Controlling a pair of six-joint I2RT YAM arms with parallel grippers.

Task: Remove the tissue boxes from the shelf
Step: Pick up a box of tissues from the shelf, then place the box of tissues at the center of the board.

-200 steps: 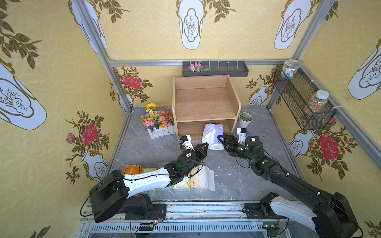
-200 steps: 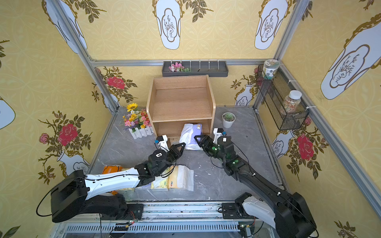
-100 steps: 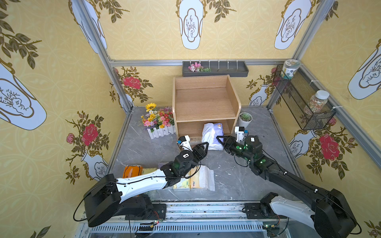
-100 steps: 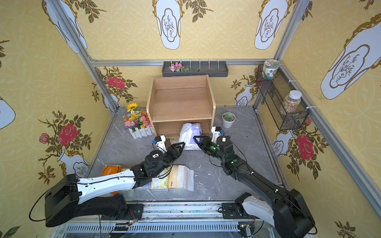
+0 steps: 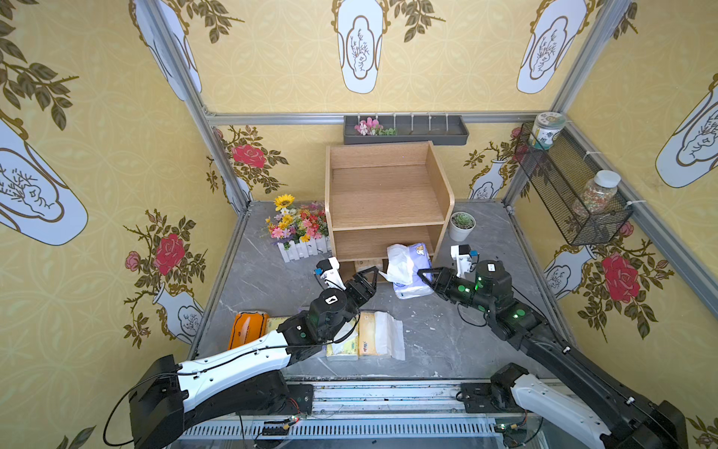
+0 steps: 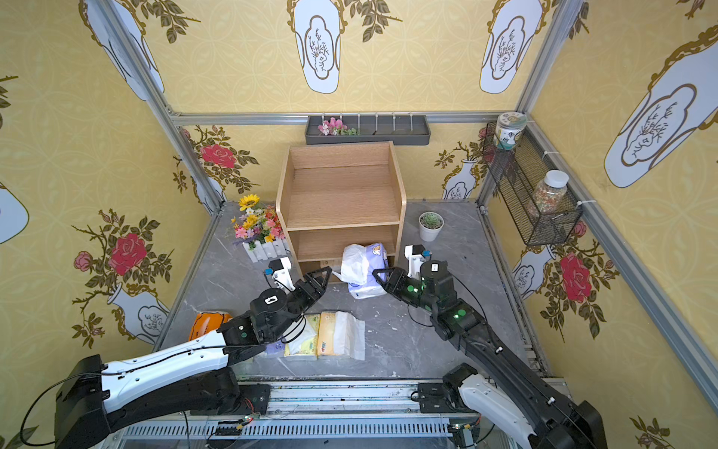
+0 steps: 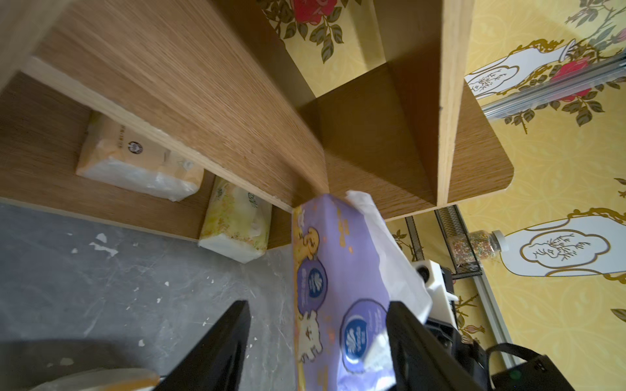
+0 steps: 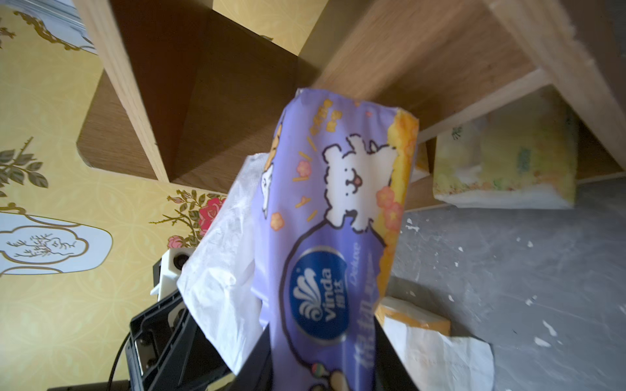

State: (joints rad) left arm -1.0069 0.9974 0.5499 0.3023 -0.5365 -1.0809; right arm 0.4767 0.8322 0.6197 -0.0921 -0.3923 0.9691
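My right jaws are closed on the purple tissue pack (image 5: pixel 412 287), pinching its near end from both sides. In the right wrist view the printed wrapper (image 8: pixel 315 237) runs straight out from between them. My left jaws stand wide open just beside the same pack, on its opposite side. In the left wrist view the pack lies between my two fingers (image 7: pixel 220 345), against one and clear of the other. The pack sits tilted in front of the shelf (image 5: pixel 384 198), at the right of its lowest opening. Its far end is up against the front edge of a shelf board, and white tissue (image 5: pixel 400 264) spills from its side. Whether its lower end rests on the counter (image 5: pixel 272 280) I cannot tell. Two packs lie in the shelf's bottom tier: a tan pack (image 7: pixel 135 159) further in, and a yellow-green pack (image 7: pixel 237 223) at the front edge. Out on the counter, near its front edge, an orange pack (image 5: pixel 248 328) lies just left of my left arm (image 5: pixel 233 361). A row of pale yellow packs (image 5: pixel 344 344) lies partly under that arm.
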